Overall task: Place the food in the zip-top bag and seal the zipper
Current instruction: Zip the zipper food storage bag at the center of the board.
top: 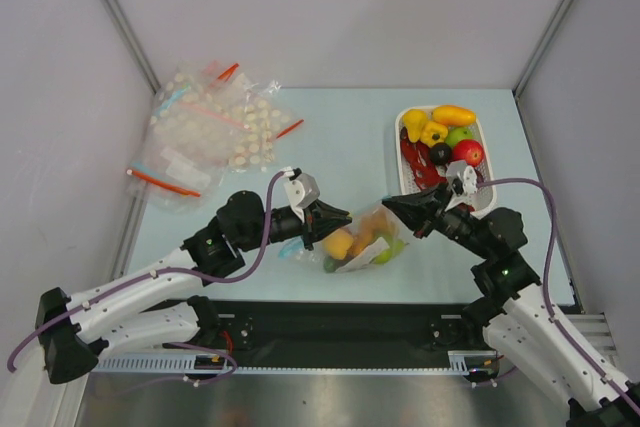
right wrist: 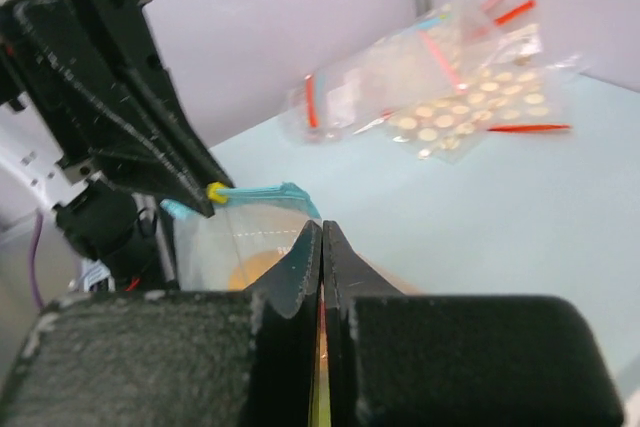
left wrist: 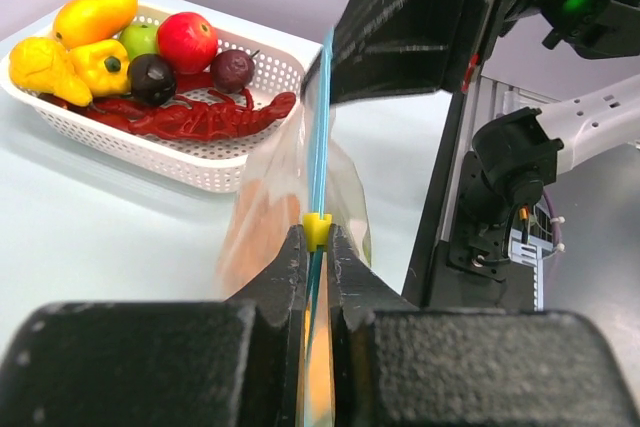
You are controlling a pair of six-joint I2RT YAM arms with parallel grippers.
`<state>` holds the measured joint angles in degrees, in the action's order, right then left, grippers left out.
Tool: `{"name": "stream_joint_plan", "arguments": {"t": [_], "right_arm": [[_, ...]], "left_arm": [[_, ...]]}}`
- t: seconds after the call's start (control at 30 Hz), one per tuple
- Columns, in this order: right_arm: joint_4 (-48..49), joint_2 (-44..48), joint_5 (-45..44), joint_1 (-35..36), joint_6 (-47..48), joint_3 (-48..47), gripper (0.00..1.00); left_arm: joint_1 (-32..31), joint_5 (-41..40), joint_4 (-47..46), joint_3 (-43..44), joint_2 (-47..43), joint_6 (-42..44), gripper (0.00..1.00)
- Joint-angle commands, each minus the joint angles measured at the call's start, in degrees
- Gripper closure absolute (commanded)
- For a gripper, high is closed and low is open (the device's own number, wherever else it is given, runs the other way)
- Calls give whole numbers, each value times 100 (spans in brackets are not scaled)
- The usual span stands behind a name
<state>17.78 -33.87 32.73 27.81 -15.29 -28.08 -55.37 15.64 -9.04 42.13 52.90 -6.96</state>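
Clear floppy zip-top bag (top: 368, 221), with yellow and green toy food (top: 340, 244) inside, is at lower centre of the top view. Left gripper (top: 343, 217) is closed on its light blue zipper strip (left wrist: 322, 127) beside a yellow slider (left wrist: 317, 230); right gripper (top: 390, 204) pinches the bag's opposite end.

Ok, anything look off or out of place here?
The left tool and right tool pinch the bag's zipper as if sealing, yet the tray still holds plenty of food: pear, pepper, apples, lobster. Nothing spilled.
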Motion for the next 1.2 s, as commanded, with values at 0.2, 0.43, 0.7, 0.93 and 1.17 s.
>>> {"name": "stream_joint_plan", "arguments": {"t": [0.2, 0.43, 0.7, 0.93, 1.17], "right_arm": [[-389, 363, -3272, -373, -272, -14, 100], [-1004, 583, -4669, -909, -825, 83, 100], [-1514, 671, -5487, -1392, -1362, 144, 100], [-1497, 733, -5840, -1428, -1433, 259, 100], [-1409, 732, -5576, -1428, -1363, 259, 100]], "left_arm": [[9, 27, 139, 208, -52, 72, 100], [9, 1, 157, 226, -26, 63, 100], [18, -35, 183, 234, -8, 81, 99], [9, -105, 209, 243, 9, 72, 100], [18, -526, 358, 313, 79, 28, 100]]}}
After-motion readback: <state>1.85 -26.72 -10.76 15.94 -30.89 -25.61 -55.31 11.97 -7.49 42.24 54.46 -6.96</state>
